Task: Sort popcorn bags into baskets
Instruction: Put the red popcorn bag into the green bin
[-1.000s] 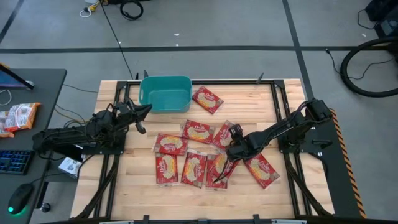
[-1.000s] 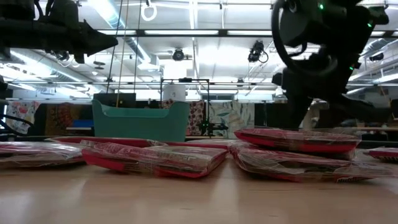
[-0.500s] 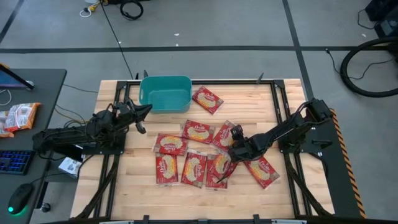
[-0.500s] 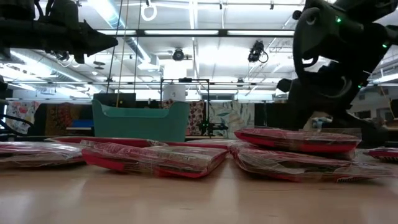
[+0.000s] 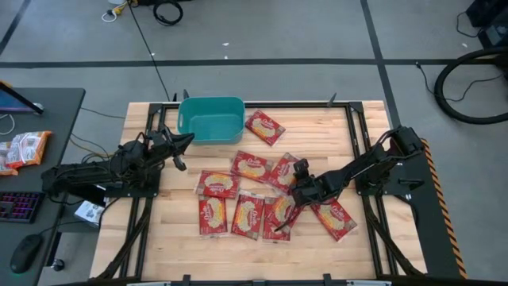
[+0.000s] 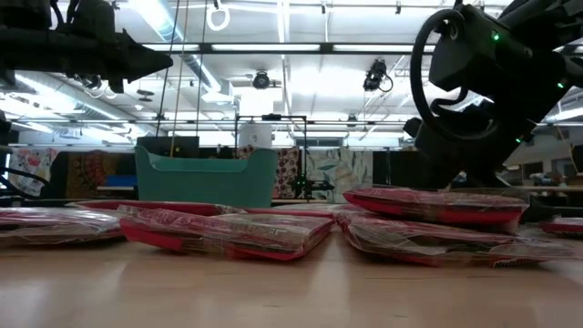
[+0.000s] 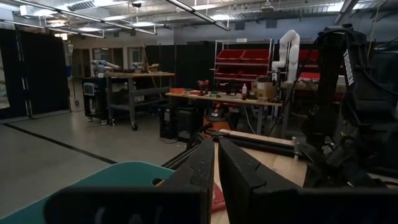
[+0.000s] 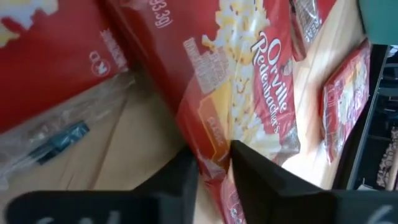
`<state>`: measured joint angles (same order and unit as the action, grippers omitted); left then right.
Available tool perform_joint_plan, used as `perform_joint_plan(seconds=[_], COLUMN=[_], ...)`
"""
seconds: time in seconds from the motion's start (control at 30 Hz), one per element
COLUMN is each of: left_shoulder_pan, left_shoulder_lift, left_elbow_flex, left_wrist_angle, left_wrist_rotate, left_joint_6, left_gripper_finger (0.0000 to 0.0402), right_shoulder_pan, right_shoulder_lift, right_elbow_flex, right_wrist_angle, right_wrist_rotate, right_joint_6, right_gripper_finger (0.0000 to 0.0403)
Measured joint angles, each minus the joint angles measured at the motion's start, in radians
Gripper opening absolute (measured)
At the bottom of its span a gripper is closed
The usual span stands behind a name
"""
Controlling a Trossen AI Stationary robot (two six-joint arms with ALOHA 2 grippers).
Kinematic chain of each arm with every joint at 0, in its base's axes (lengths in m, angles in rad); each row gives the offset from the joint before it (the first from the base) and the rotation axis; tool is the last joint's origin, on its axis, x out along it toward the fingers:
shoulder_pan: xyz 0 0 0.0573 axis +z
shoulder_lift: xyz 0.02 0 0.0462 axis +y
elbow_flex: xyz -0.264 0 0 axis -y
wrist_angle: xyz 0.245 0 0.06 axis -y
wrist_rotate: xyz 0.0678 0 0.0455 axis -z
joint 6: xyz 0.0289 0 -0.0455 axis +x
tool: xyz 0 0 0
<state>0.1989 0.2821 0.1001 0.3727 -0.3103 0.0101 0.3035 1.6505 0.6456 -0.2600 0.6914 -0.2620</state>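
Several red popcorn bags with cream-yellow labels lie flat around the table's middle, some overlapping; one lies apart by the teal basket at the far edge. My right gripper reaches in from the right and is closing on the right-hand bag in the row behind the near row. In the low view that arm stands over the stacked bags. My left gripper hangs shut in the air beside the basket's left near corner, holding nothing; its wrist view shows its shut fingers above the basket's rim. My right gripper has the edge of the bag between its two fingers, beside the yellow corner of the print. The fingers slant down toward the table's near left. The bag lies flat on the wood, not lifted, partly over its neighbours.
Black frame rails run along both sides of the tabletop. Bare wood shows at the far right and along the near edge. A desk at the left carries more packets, a keyboard and a mouse.
My right gripper has sunk a little onto the right-hand bag in the row behind the near row, its fingers shifting slightly toward the table's middle. The bags lie as they did.
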Motion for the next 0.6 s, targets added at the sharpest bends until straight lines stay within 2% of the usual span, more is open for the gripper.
perform_joint_plan(seconds=[0.13, 0.2, 0.37, 0.47, 0.6], left_shoulder_pan=[0.000, 0.000, 0.000, 0.000, 0.000], left_shoulder_lift=[0.000, 0.000, 0.000, 0.000, 0.000], left_elbow_flex=[0.000, 0.000, 0.000, 0.000, 0.000], left_wrist_angle=[-0.001, -0.001, -0.005, -0.018, -0.032], left_wrist_rotate=[0.000, 0.000, 0.000, 0.001, 0.002], left_joint_6=[0.000, 0.002, -0.010, -0.054, -0.078], left_gripper_finger=[0.0027, 0.0027, 0.0027, 0.0027, 0.0027], right_shoulder_pan=[0.000, -0.005, -0.047, -0.073, -0.101], right_shoulder_lift=[0.000, 0.000, 0.001, 0.001, 0.001], right_elbow_flex=[0.007, 0.026, 0.114, 0.197, 0.307], right_wrist_angle=[0.021, 0.020, -0.006, -0.081, -0.105], right_wrist_rotate=[0.000, -0.001, -0.013, -0.024, -0.071], right_joint_6=[0.005, -0.008, -0.052, -0.040, -0.041], right_gripper_finger=[0.0026, 0.0010, 0.0013, 0.0007, 0.0007])
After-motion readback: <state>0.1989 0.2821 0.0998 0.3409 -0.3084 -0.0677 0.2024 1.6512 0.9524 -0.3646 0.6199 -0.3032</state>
